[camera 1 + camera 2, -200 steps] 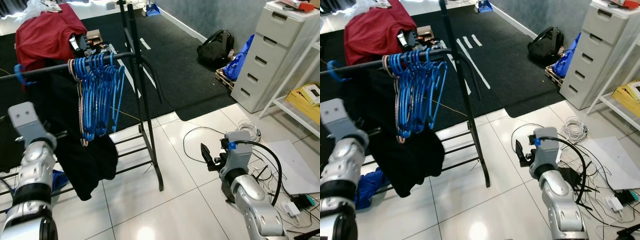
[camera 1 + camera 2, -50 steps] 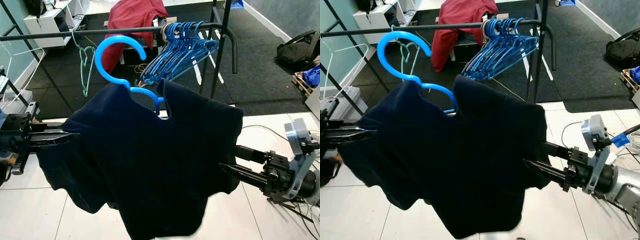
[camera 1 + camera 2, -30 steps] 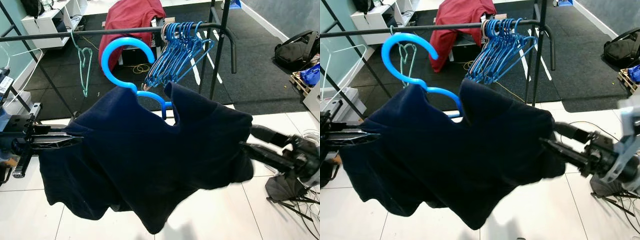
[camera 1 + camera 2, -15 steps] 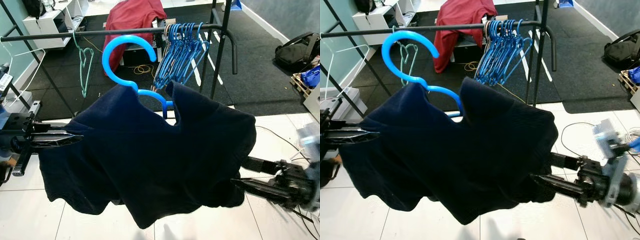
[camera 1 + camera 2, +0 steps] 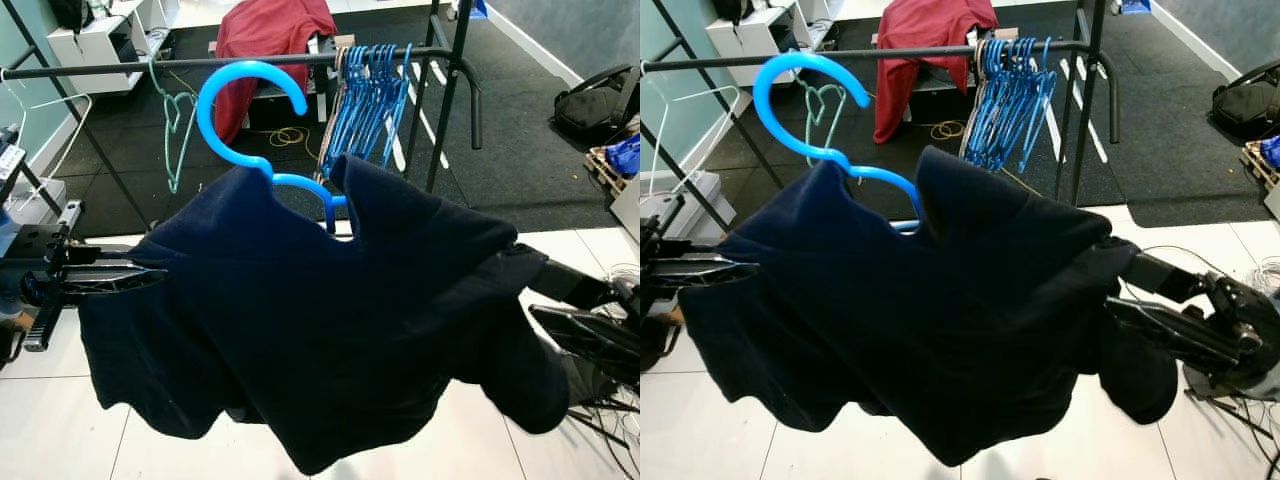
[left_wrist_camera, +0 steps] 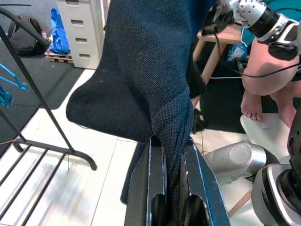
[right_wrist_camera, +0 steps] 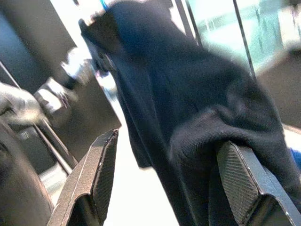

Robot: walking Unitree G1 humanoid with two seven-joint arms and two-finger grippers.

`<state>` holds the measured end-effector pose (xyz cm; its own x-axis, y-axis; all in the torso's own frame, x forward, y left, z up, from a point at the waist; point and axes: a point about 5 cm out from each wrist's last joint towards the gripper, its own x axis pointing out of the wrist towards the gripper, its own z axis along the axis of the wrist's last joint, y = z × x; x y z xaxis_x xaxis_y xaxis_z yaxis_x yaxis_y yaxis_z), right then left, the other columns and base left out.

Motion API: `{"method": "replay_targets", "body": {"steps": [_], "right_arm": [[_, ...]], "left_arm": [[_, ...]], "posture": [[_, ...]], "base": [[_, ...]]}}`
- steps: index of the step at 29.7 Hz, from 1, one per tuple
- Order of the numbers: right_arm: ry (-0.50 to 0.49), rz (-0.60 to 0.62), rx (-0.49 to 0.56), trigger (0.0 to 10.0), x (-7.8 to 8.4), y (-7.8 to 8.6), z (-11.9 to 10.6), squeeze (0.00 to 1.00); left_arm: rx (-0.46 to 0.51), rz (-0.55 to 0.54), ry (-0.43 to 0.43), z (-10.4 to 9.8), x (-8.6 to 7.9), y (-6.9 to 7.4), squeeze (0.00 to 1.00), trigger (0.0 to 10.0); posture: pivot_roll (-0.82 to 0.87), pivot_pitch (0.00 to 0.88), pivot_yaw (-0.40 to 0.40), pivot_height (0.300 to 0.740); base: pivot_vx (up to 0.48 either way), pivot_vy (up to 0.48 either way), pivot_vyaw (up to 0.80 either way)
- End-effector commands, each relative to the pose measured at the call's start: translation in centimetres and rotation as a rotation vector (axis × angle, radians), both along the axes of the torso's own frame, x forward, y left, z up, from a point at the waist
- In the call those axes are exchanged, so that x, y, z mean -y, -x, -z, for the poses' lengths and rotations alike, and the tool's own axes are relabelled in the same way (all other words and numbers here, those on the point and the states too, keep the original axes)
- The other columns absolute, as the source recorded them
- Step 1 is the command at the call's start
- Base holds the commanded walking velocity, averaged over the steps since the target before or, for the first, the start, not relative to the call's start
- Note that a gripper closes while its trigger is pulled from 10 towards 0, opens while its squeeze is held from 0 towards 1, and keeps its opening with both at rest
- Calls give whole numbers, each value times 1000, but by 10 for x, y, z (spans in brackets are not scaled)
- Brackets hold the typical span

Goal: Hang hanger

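Dark navy sweater (image 5: 330, 330) draped on a bright blue hanger (image 5: 255, 125), held up mid-scene in front of a black clothes rail (image 5: 200, 63) at 12 o'clock. Hanger hook just below the rail, not over it. Left gripper (image 6: 170, 146) at 9 o'clock, fingers narrow, pinching the sweater's sleeve. Right gripper (image 5: 1160, 300) at 3 o'clock, fingers spread wide with knit fabric lying between them. Bunch of blue hangers (image 5: 365, 95) on the rail toward 1 o'clock; red garment (image 5: 265, 40) behind.
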<state>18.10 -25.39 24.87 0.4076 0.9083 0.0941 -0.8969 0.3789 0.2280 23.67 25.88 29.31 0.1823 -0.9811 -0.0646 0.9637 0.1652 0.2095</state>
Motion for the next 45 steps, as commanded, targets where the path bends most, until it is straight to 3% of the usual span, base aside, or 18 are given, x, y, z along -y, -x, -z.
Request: {"method": "replay_targets", "body": {"steps": [1,2,4,6,15,18,24,36,44,45], "right_arm": [[116,3,-61,10000,0,3,14,0],[160,29,-120,10000,7,7,23,0],[160,29,-120,10000,7,7,23,0],[188,83,-164,10000,21,14,25,0],[202,132,-104,10000,35,29,-2,0],[237,206,-79,10000,50,34,-10,0],[273,301,-29,10000,62,29,-14,0],[251,303,149,10000,45,-20,-18,0],[242,213,120,10000,30,-27,-10,0],[250,140,75,10000,24,-22,-3,0]], "left_arm": [[21,-3,-14,-7,-4,2,0,10000],[23,-6,-14,-8,-4,2,0,10000],[23,-6,-14,-8,-4,2,0,10000],[23,-8,-15,-9,-6,3,0,10000],[20,-9,-15,-7,-8,0,0,10000],[14,-11,-15,-6,-9,-1,0,10000],[8,2,-14,-5,-8,-2,0,10000],[7,46,-23,-8,-2,6,0,10000],[12,52,-19,-9,-1,6,0,10000],[11,52,-17,-8,0,6,0,10000]], "posture": [[-161,118,54,740],[-161,117,54,740],[-161,117,54,740],[-165,117,58,740],[-183,112,64,740],[-192,112,73,740],[-192,112,76,740],[-165,120,71,740],[-161,122,65,740],[-162,123,63,740]], "base": [[0,0,0],[0,0,0],[0,0,0],[0,0,0],[0,0,0],[0,0,0],[0,0,0],[0,0,0],[0,0,0],[0,0,0]]}}
